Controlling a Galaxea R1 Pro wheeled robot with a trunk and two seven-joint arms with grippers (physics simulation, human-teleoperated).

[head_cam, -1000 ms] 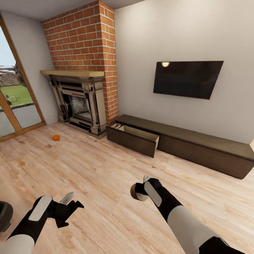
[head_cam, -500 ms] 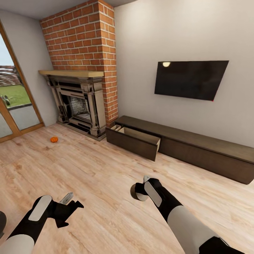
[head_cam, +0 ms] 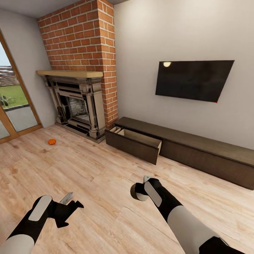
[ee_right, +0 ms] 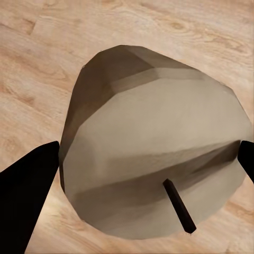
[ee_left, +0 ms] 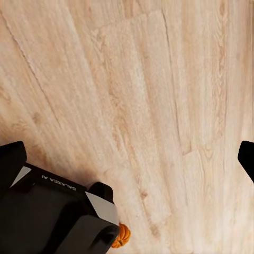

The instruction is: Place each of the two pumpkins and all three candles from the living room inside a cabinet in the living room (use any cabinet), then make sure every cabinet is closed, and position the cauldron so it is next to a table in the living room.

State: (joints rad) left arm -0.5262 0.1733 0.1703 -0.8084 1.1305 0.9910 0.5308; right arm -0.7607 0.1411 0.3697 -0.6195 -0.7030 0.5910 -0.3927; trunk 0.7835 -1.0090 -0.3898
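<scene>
In the right wrist view a beige-tan candle (ee_right: 153, 153) with a dark wick sits between the black fingers (ee_right: 26, 190) of my right gripper (head_cam: 140, 190), which is shut on it low over the floor. My left gripper (head_cam: 73, 201) hangs open and empty above the planks. One orange pumpkin (head_cam: 52, 141) lies on the floor in front of the fireplace, far from both arms. In the left wrist view a pumpkin (ee_left: 121, 236) peeks out from behind a black robot part. The long dark-brown cabinet (head_cam: 208, 155) runs along the wall, its left drawer (head_cam: 134, 143) pulled open.
A brick fireplace (head_cam: 76, 102) with a wooden mantel fills the corner left of the cabinet. A black TV (head_cam: 194, 80) hangs on the wall above the cabinet. Glass doors (head_cam: 14, 106) stand at the far left. Wooden floor (head_cam: 106, 165) stretches between me and the cabinet.
The whole view has shifted, so the camera moved: a dark object at the lower left edge has slid out of view. Both arms hold the same pose, the candle still gripped.
</scene>
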